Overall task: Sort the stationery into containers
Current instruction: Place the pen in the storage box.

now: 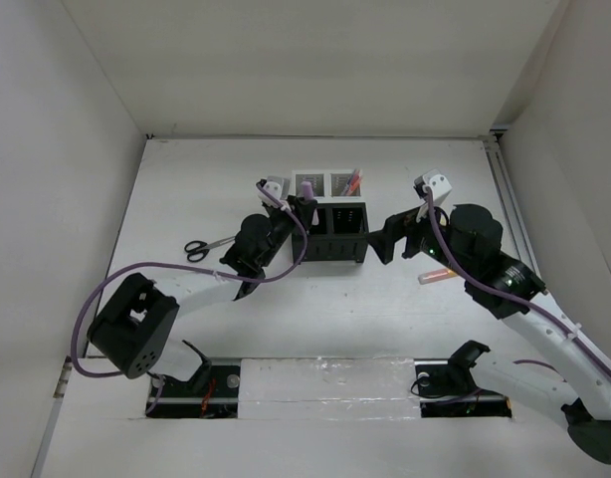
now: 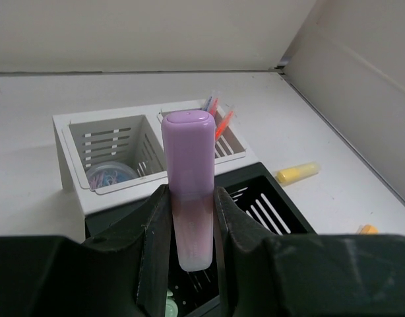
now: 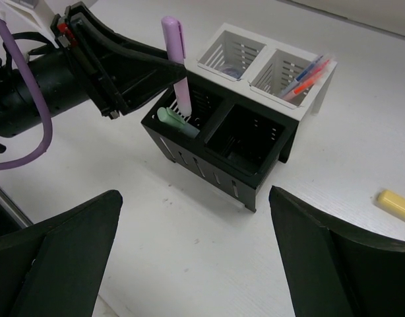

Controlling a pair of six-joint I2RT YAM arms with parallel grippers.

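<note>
My left gripper (image 2: 189,228) is shut on a stubby purple marker (image 2: 188,165), held upright with its lower end dipping into the left black slotted container (image 3: 189,158). A pale green marker (image 3: 175,122) lies in that same bin. The black bin beside it (image 3: 245,142) looks empty. Behind stand two white mesh containers (image 3: 268,79); the right one holds red-orange and blue pens (image 3: 308,74), the left one coloured clips (image 2: 110,176). My right gripper (image 3: 194,195) hangs open over bare table to the right of the black bins, holding nothing.
Black-handled scissors (image 1: 208,246) lie left of the bins beside my left arm. A yellow marker (image 3: 395,205) rests on the table right of the bins, and an orange one (image 1: 437,276) lies by my right arm. Walls close in on three sides.
</note>
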